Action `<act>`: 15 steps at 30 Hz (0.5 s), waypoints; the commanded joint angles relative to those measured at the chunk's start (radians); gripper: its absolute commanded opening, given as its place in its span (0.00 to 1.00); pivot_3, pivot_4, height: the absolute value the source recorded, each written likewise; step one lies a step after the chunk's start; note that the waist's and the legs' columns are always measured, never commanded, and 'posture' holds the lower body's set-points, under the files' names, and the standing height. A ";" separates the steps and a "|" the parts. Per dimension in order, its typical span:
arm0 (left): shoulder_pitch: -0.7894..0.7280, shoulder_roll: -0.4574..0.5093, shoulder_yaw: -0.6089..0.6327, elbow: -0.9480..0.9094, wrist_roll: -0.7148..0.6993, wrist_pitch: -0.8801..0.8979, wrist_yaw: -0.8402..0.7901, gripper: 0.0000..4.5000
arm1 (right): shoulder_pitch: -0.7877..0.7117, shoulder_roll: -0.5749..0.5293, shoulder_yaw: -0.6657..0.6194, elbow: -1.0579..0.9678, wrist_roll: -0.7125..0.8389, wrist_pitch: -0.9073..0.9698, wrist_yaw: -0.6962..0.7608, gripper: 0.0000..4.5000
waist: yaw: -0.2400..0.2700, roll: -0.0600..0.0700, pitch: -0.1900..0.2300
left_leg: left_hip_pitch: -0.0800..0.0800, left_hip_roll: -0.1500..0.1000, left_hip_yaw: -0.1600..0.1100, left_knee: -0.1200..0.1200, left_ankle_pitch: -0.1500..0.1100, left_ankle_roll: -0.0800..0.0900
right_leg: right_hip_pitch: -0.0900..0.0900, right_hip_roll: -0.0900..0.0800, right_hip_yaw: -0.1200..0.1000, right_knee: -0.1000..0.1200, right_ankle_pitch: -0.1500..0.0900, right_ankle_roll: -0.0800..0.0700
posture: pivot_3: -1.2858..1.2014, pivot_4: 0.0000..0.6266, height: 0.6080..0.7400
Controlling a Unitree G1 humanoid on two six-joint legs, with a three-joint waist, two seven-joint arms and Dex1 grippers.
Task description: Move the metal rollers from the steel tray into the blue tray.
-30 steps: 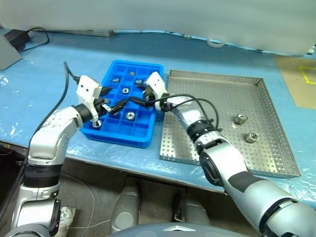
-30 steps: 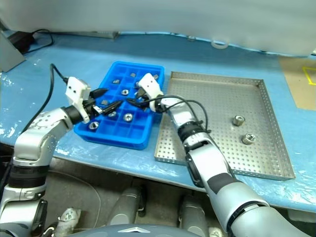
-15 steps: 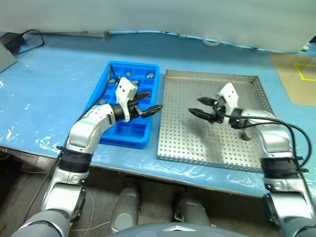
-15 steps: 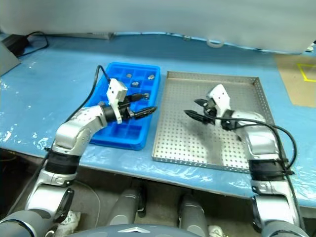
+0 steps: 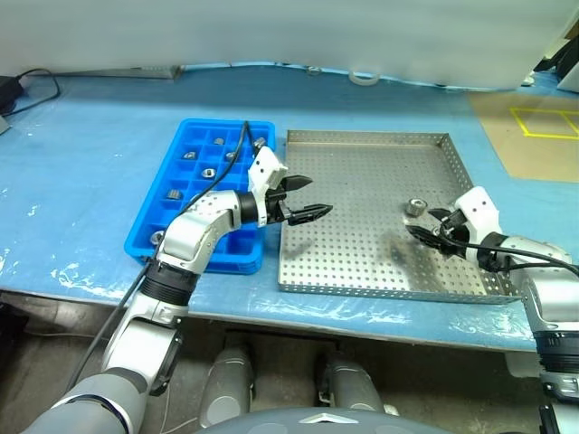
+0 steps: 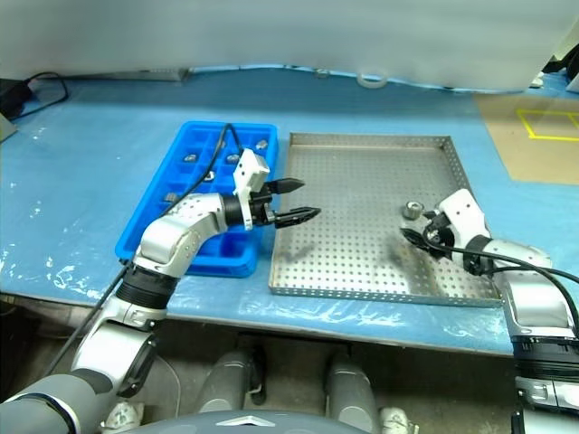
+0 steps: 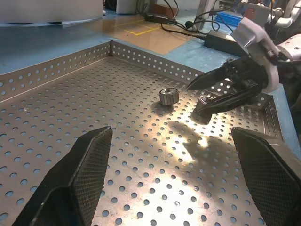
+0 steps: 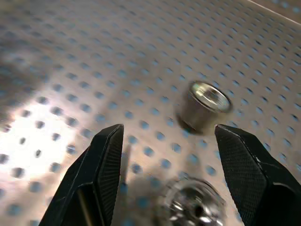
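Rollers (image 8: 203, 107), 2 short shiny hollow cylinders, lie before the spread right claw (image 5: 425, 228); left claw (image 5: 306, 196) spread.

Steel tray (image 5: 362, 262) floor is left bare across its middle and near side; passage there is unobstructed. Left gripper (image 5: 308, 197) is held open over the tray's left edge. Right gripper (image 5: 425, 228) is spread low at the right side, with one of two metal rollers (image 8: 203, 107) between its fingers (image 8: 104, 165).
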 commanded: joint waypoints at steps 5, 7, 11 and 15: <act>-0.001 0.004 0.000 -0.054 -0.014 0.007 -0.026 0.95 | 0.011 0.009 -0.018 0.118 -0.011 -0.121 -0.026 0.71 | 0.000 0.001 0.000 | -0.001 0.000 0.000 0.000 0.000 0.001 | 0.000 0.000 0.000 0.000 0.000 0.000 | 0.47 0.24 1.00; 0.000 0.008 0.002 -0.059 -0.021 0.020 -0.035 0.95 | 0.021 0.012 -0.017 0.106 0.000 -0.110 -0.017 0.71 | 0.000 0.001 0.000 | -0.001 0.000 0.001 0.000 0.000 0.001 | 0.000 0.000 0.000 0.000 0.000 0.000 | 0.48 0.24 1.00; 0.002 0.013 0.005 -0.063 -0.023 0.027 -0.044 0.95 | 0.044 0.014 -0.011 0.071 0.008 -0.094 -0.013 0.71 | 0.000 0.001 0.000 | 0.000 0.001 0.000 0.000 0.000 0.001 | 0.000 0.000 0.000 0.000 0.000 0.000 | 0.48 0.24 1.00; 0.006 0.016 0.006 -0.064 -0.018 0.025 -0.047 0.95 | 0.066 0.012 -0.016 0.057 0.028 -0.096 0.012 0.57 | 0.001 0.001 0.000 | 0.000 0.001 0.001 0.000 0.000 0.002 | 0.001 0.000 0.000 0.000 0.000 0.000 | 0.48 0.24 1.00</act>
